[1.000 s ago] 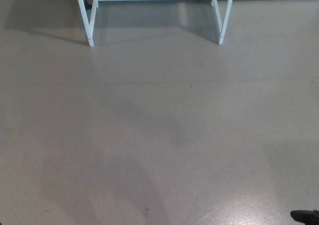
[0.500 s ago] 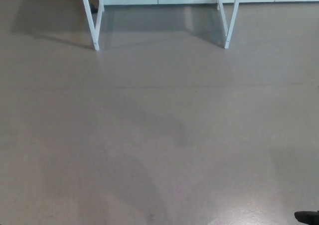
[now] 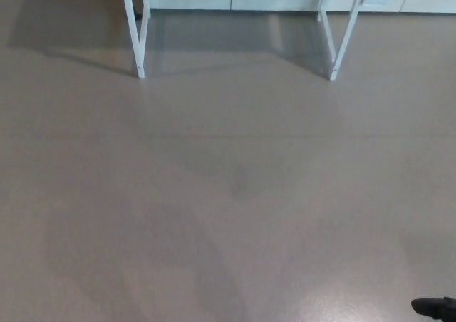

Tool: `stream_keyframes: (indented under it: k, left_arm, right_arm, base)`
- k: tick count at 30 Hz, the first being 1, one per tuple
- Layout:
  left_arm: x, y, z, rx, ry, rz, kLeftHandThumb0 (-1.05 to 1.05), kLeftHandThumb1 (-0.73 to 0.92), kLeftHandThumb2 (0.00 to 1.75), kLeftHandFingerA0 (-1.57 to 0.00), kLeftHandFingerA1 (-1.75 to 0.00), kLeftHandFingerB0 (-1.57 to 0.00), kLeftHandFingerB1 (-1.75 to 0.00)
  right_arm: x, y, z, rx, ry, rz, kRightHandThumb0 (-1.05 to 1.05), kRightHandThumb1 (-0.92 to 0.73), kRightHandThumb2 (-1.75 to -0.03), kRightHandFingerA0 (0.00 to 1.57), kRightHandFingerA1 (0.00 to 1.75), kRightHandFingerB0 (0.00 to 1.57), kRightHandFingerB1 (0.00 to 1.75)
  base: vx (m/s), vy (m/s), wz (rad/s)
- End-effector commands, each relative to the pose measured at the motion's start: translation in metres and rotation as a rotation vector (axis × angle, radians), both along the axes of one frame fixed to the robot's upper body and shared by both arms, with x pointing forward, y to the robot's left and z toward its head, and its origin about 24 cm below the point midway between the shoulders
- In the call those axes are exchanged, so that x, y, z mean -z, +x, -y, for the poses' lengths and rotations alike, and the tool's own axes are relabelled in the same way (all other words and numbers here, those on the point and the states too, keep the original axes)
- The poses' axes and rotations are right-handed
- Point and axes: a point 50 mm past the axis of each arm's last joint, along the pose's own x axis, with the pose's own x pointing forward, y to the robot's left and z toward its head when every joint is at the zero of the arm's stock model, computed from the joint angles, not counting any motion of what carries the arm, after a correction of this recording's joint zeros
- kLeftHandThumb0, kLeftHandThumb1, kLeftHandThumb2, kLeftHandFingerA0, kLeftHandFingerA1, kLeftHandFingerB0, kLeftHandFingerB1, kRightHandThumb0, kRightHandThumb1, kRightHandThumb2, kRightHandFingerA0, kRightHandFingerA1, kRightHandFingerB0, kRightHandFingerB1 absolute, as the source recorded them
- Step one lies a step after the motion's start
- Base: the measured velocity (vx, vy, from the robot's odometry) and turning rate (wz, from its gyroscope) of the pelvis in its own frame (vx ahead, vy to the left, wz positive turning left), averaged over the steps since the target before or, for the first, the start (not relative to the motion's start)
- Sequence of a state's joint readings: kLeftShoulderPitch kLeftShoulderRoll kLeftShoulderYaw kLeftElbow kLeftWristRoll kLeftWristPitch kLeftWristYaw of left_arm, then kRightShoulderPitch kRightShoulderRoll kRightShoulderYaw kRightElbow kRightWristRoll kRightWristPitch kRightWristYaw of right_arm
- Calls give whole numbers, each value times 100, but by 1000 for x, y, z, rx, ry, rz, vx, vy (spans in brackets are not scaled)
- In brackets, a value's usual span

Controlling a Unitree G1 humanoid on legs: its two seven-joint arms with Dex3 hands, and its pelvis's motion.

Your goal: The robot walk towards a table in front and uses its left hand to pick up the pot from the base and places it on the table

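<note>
Bare floor, two white table legs and white cabinets show. The tabletop, pot and base are cut off above the frame, so the pot's place cannot be told. The left robot hand is out of view. A black sliver at the lower right corner, probably the right robot hand, shows too little to tell its state. Walking on off-centre could knock a leg and shake the pot.

No text, label or number is readable.
</note>
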State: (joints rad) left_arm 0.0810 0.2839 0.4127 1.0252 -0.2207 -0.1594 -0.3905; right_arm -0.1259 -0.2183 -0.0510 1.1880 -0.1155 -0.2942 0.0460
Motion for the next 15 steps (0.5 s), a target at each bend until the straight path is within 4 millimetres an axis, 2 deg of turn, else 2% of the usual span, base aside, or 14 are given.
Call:
stream_keyframes:
  k: [1,6,7,11,15]
  left_arm:
    - [-4,2,-3,11,10,34,-4,49,90,-34,-55,-19,-48]
    - [-4,5,-3,-9,1,39,-2,48,89,-36,-55,-21,-48]
    - [-4,5,-2,-5,6,35,-4,67,59,-47,-39,-34,-33]
    - [-5,6,-3,-10,5,32,-5,67,59,-47,-39,-34,-34]
    - [-5,5,-4,-2,18,30,-5,66,59,-50,-40,-36,-34]
  right_arm:
    - [-3,2,4,7,-18,10,-34,-48,-68,72,55,52,48]
    - [-3,3,4,15,-5,18,-35,-48,-69,73,57,54,50]
    - [-3,3,4,14,-9,16,-36,-48,-70,73,57,55,50]
    - [-3,3,4,-3,-29,8,-35,-49,-70,72,56,55,50]
    - [-2,0,4,-1,-23,14,-34,-49,-69,70,55,55,50]
  base:
    - [138,-234,12]
    - [351,-216,22]
    - [265,-162,-3]
    - [219,-75,-3]
    - [169,68,-16]
